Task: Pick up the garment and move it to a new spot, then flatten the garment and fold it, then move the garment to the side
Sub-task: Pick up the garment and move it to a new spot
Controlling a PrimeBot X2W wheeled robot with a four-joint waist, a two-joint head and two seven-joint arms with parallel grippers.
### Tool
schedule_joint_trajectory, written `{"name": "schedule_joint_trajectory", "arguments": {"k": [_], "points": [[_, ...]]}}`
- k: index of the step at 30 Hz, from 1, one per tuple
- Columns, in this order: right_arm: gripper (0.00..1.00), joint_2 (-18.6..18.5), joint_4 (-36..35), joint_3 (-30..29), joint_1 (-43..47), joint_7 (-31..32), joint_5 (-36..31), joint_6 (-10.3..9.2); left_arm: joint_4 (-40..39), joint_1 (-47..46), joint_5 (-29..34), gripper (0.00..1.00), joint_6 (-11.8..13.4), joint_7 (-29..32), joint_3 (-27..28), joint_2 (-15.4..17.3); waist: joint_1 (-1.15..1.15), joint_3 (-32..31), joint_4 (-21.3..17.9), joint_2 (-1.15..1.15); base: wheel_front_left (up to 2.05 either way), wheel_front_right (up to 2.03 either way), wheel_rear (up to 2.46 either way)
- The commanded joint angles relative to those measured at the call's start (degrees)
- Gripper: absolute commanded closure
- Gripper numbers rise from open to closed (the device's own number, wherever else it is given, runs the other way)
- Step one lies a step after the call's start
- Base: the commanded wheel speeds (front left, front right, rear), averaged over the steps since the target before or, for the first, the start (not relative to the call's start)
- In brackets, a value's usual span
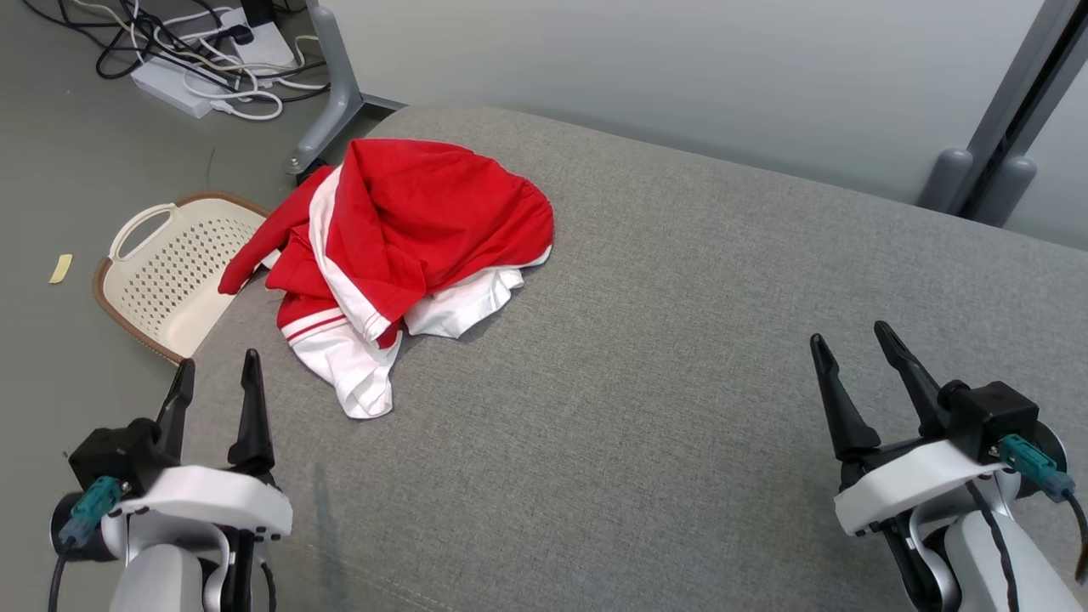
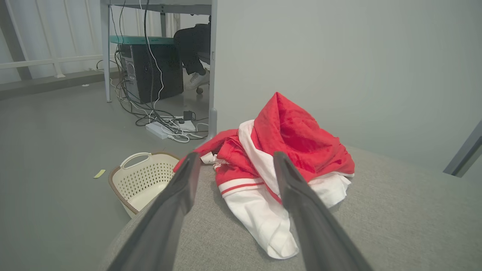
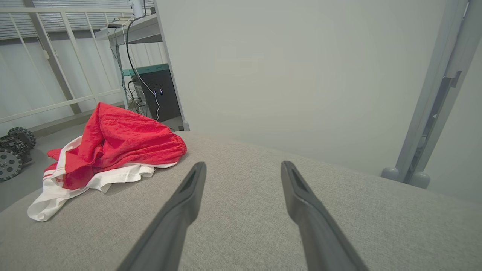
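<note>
A crumpled red and white garment (image 1: 399, 246) lies in a heap at the far left of the grey cushioned surface (image 1: 663, 357), one red part hanging over the left edge. My left gripper (image 1: 217, 361) hovers open at the near left, just short of the garment's white hem. Through its fingers, the left wrist view has the garment (image 2: 286, 158) straight ahead. My right gripper (image 1: 850, 340) is open at the near right, well away from the cloth. In the right wrist view the garment (image 3: 113, 146) sits far to the left of that gripper (image 3: 243, 167).
A cream perforated laundry basket (image 1: 166, 268) stands on the floor just left of the surface. Cables and a power strip (image 1: 204, 59) lie on the floor behind it, beside a grey metal leg (image 1: 336, 93). A grey partition wall (image 1: 680, 76) runs along the back.
</note>
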Motion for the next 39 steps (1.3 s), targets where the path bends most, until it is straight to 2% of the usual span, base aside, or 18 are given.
{"name": "schedule_joint_trajectory", "arguments": {"k": [1, 10, 20, 29, 30, 31, 32, 39], "points": [[0.0, -0.7, -0.4, -0.1, -0.8, 0.5, -0.4, 0.13, 0.0, -2.4, 0.2, 0.0, -0.1, -0.1, -0.2, 0.2, 0.0, 1.0, -0.5, 0.0, 0.0, 0.0, 0.0], [0.0, -1.9, -3.7, -0.1, -3.3, 2.9, -1.7, 0.12, 4.1, -10.7, -1.4, 0.0, -0.1, 0.0, -0.8, 1.2, 0.0, 7.2, -4.3, 0.0, 0.0, 0.0, 0.0], [0.0, -2.9, -7.6, 0.1, -6.9, 5.2, -2.9, 0.13, 22.2, -24.9, -7.8, 0.0, -0.1, 1.8, -4.6, 5.5, 0.0, 16.1, -10.1, 0.0, 0.0, 0.0, 0.0], [0.0, -2.8, -8.6, -0.6, -8.1, 5.2, -3.3, 0.13, 34.9, -33.0, -12.2, 0.01, -0.1, 4.0, -7.1, 9.4, 0.0, 19.7, -12.0, 0.0, 0.0, 0.0, 0.0], [0.0, -2.8, -8.6, -0.7, -8.1, 5.1, -3.4, 0.13, 35.4, -33.4, -12.4, 0.43, -0.1, 3.6, -7.4, 9.4, 0.0, 19.8, -11.9, 0.0, 0.0, 0.0, 0.0], [0.0, -2.8, -8.6, -0.9, -8.1, 5.1, -3.5, 0.13, 35.8, -33.9, -12.5, 0.78, -0.1, 3.0, -7.5, 9.9, 0.0, 19.9, -11.8, 0.0, 0.0, 0.0, 0.0], [0.0, -2.8, -8.6, -1.1, -8.0, 5.1, -3.5, 0.13, 36.0, -34.2, -13.0, 1.0, -0.1, 2.4, -7.4, 10.0, 0.0, 19.9, -11.7, 0.0, 0.0, 0.0, 0.0], [0.0, -1.9, -7.0, -1.9, -7.2, 4.2, -3.6, 0.13, 34.6, -33.2, -14.9, 1.0, -0.1, 0.1, -7.7, 10.3, 0.0, 17.8, -11.0, 0.0, 0.0, 0.0, 0.0]]}}
